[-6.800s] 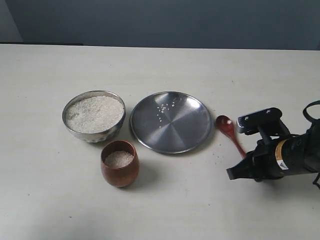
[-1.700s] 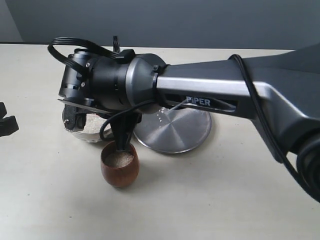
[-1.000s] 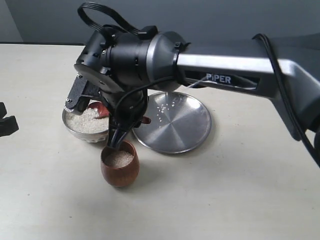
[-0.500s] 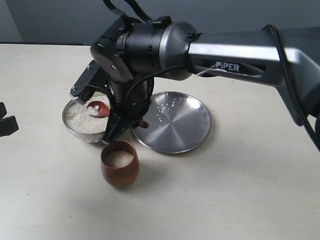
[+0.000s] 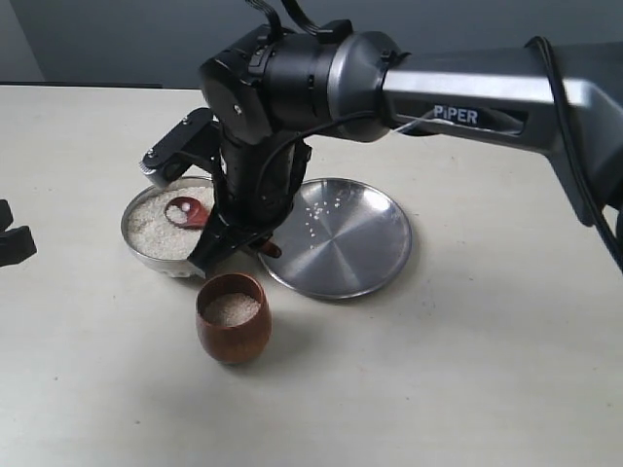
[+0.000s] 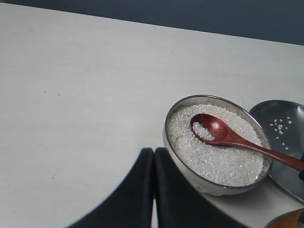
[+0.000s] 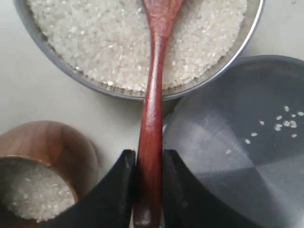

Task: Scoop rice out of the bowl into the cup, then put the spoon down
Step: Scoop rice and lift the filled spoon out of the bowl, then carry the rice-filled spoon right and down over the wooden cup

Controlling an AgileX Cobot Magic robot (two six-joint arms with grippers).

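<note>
Reddish-brown slim wooden spoon (image 7: 153,109), stiff and light I judged, was pinched at its handle by my right tool (image 7: 148,159), head in white rice (image 6: 223,161) in the round steel bowl (image 6: 190,172).

I can read one word only: "PiPER", in white letters on the dark strip along the grey link of my right arm (image 5: 487,92).
</note>
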